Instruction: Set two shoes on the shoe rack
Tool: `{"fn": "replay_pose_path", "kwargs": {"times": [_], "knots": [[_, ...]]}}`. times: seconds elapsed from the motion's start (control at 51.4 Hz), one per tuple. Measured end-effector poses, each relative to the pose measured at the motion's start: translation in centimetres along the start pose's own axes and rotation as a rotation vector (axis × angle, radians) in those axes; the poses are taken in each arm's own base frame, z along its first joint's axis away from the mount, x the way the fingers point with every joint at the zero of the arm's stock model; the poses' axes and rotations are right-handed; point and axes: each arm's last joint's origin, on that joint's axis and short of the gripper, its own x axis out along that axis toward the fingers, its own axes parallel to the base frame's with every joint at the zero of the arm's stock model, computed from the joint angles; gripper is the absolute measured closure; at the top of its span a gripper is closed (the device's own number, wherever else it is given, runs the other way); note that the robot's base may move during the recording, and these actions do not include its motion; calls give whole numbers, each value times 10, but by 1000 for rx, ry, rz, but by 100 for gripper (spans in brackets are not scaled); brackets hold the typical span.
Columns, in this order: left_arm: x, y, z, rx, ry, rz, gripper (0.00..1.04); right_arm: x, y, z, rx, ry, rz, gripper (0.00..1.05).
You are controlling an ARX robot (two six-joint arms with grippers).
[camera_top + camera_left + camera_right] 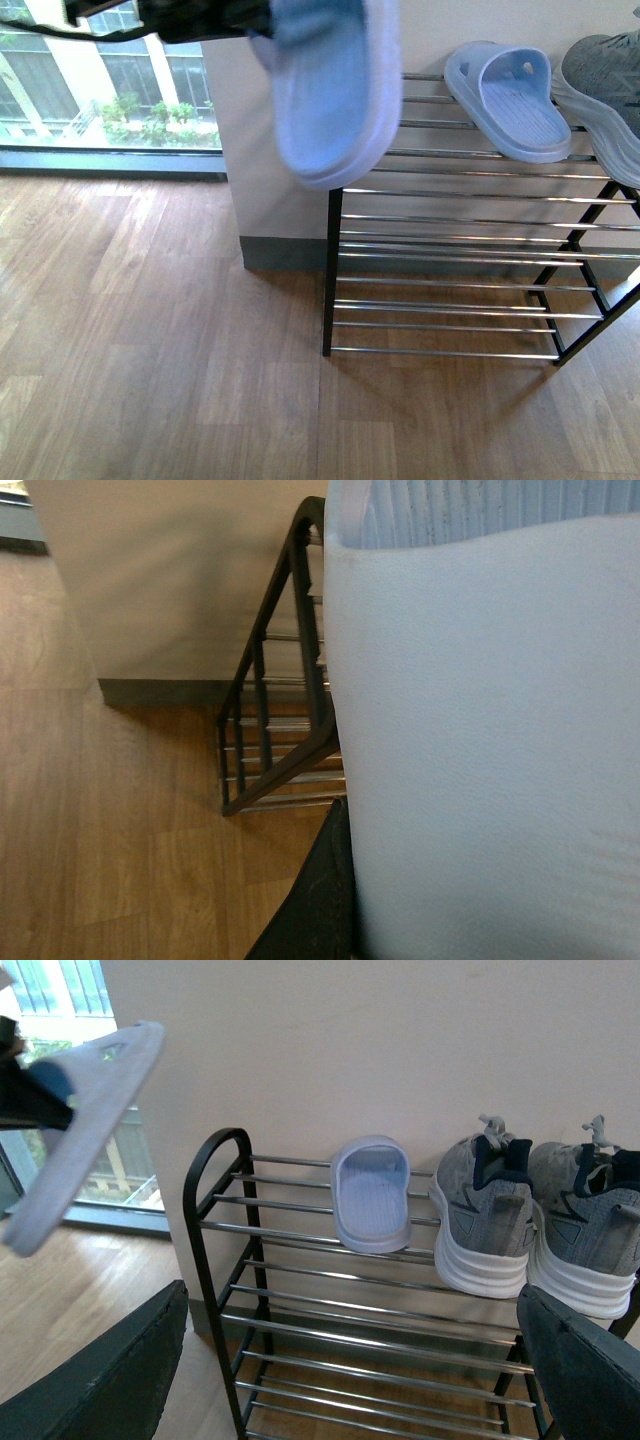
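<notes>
Front view: left gripper (215, 25) grasps a blue slipper (335, 85) in the air, left of the rack (335, 270). Another slipper (371, 1195) and two sneakers (487, 1215) sit on top. Right gripper (350, 1375) hangs released.

A light blue slipper (510, 100) lies flat. Another blue slipper (330, 90) hangs up high over the brown wood floor (150, 330).

Front view looking down at shoe rack (470, 250), left wrist view close against slipper (490, 760), right wrist view facing rack frontally
</notes>
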Motion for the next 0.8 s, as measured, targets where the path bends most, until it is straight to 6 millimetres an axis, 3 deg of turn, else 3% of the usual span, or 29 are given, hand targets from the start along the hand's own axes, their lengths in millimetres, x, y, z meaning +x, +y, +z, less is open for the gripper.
{"fn": "replay_pose_path", "kwargs": {"times": [0.253,0.428,0.622,0.797], "knots": [[78,-43,36,-3,44,-9,103,0,0,0,0,0,0,9],[114,-64,51,2,50,11,103,0,0,0,0,0,0,9],[146,-76,51,6,87,92,103,0,0,0,0,0,0,9],[173,-73,36,28,153,198,103,0,0,0,0,0,0,9]]}}
